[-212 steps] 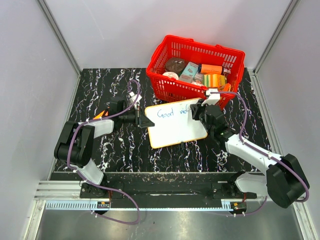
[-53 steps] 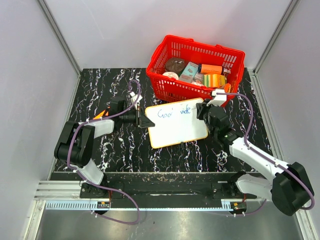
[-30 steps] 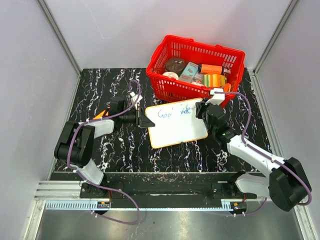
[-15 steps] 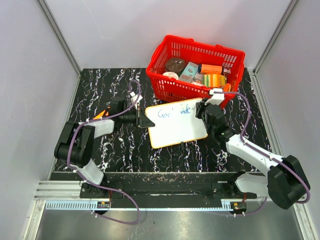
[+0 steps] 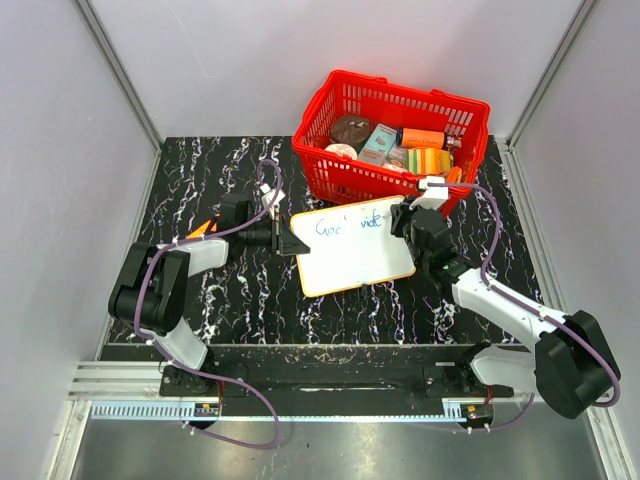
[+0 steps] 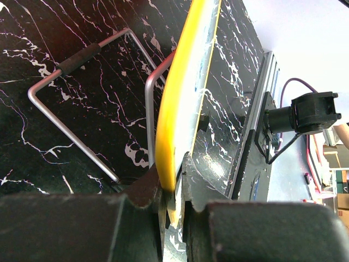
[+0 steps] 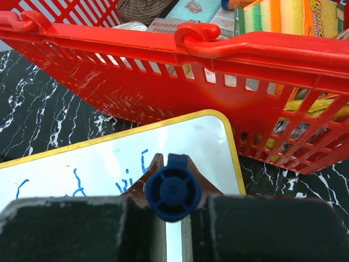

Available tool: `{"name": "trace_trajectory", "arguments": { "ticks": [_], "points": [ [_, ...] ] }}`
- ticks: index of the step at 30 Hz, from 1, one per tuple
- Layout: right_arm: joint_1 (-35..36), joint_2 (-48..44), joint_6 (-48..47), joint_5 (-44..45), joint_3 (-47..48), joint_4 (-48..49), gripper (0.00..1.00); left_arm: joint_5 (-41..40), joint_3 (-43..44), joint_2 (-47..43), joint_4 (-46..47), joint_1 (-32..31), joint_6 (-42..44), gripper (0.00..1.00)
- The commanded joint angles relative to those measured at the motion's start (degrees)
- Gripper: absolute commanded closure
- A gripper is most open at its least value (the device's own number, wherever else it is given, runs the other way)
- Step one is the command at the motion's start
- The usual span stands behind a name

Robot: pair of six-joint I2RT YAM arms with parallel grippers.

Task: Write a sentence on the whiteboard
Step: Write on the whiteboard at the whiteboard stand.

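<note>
The whiteboard point(image 5: 352, 250), white with a yellow rim, stands tilted in the middle of the table. Blue lettering point(image 5: 347, 224) runs along its top in a single line. My left gripper point(image 5: 285, 240) is shut on the board's left edge, seen edge-on in the left wrist view point(image 6: 174, 136). My right gripper point(image 5: 403, 222) is shut on a blue marker point(image 7: 173, 187), seen end-on in the right wrist view, over the board's upper right corner point(image 7: 212, 142). The marker's tip is hidden.
A red basket point(image 5: 320, 155) with sponges, boxes and a brown lid stands right behind the board and fills the top of the right wrist view point(image 7: 98, 43). A wire stand point(image 6: 82, 103) lies under the board.
Over the last seconds more blue letters appeared after the first word. In the last half second the right gripper has barely moved. The left arm has held still.
</note>
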Motion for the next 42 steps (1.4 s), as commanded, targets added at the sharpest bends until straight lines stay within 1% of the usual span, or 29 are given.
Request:
{"name": "trace_trajectory", "arguments": {
  "ticks": [1,12,34,42],
  "points": [
    [-0.43,0.37,0.82,-1.90,2.23,2.66,1.00,-8.94,-0.42,2.18,-3.24,-0.81,6.98,1.00],
    [-0.34,-0.59,1.00,-2.69,1.18,0.55,1.00,-8.94,-0.42,2.18,-3.33,-0.81,6.98,1.00],
    [-0.34,-2.26,0.12,0.56,-0.67,-1.12,1.00,-9.02,-0.24,2.45,-3.42,-0.81,6.98,1.00],
    [-0.43,-2.53,0.03,0.39,-0.84,-1.56,1.00,-9.02,-0.15,2.45,-3.42,-0.90,6.98,1.00]
  ]
}}
